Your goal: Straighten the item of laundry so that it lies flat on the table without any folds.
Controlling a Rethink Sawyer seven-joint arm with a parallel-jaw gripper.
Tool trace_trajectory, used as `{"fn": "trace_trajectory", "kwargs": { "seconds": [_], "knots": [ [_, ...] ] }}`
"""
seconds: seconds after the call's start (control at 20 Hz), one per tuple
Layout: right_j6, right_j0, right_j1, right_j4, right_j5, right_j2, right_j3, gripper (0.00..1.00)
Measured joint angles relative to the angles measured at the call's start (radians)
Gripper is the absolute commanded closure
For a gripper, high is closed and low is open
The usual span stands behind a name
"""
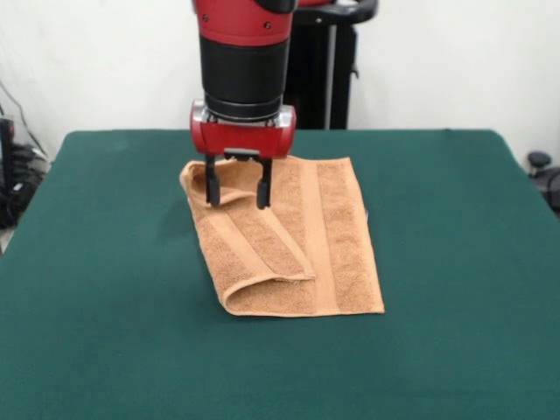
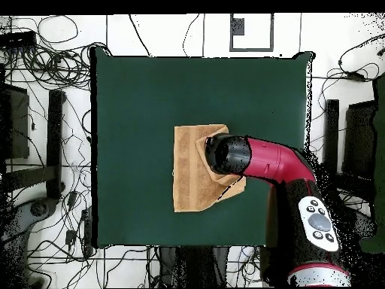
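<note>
The orange-tan towel point(image 1: 297, 245) lies near the middle of the dark green table point(image 1: 105, 262). Its left part is folded over diagonally onto the rest, with a rolled fold at the near left corner. A flat woven band runs along its length. My gripper point(image 1: 236, 197) hangs over the towel's far left corner, open, with its two black fingers standing on either side of a raised fold. In the overhead view the towel point(image 2: 189, 177) lies on the table point(image 2: 135, 98), and the arm's wrist point(image 2: 228, 154) covers its right side and the gripper.
The black pedestal point(image 1: 324, 61) stands behind the table's far edge. Cables point(image 2: 45, 45) and dark stands point(image 2: 54, 135) lie on the floor around the table. The arm's red link point(image 2: 282, 162) reaches across the table's right part.
</note>
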Motion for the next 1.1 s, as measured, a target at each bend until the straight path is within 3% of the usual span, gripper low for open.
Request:
{"fn": "trace_trajectory", "kwargs": {
  "seconds": [1.1],
  "knots": [
    [0.0, -0.015, 0.006, 0.006, 0.0, 0.0, 0.022, 0.0]
  ]
}}
